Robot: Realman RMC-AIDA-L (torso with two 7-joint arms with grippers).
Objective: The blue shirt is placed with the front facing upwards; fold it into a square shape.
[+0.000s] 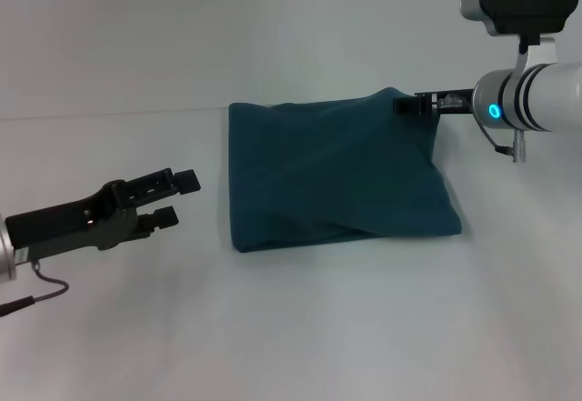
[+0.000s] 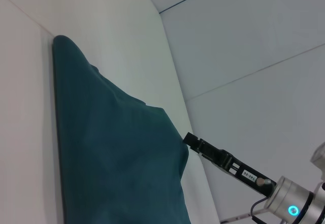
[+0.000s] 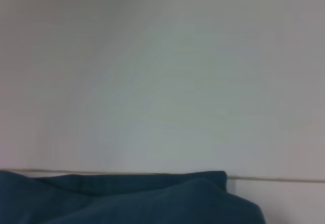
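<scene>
A plain white surface point(image 1: 300, 328) fills the lower part of the head view, smooth and matte. Farther back it continues, pale grey-white, past a faint straight line. In the left wrist view the wall shows thin seams between panels and a dark line high up. The light is soft and even, casting only weak shadows.

You are looking at a bare lab-style test space: a plain white table point(image 1: 300, 328) against blank white walls point(image 1: 227, 28), with no furnishings around it.
</scene>
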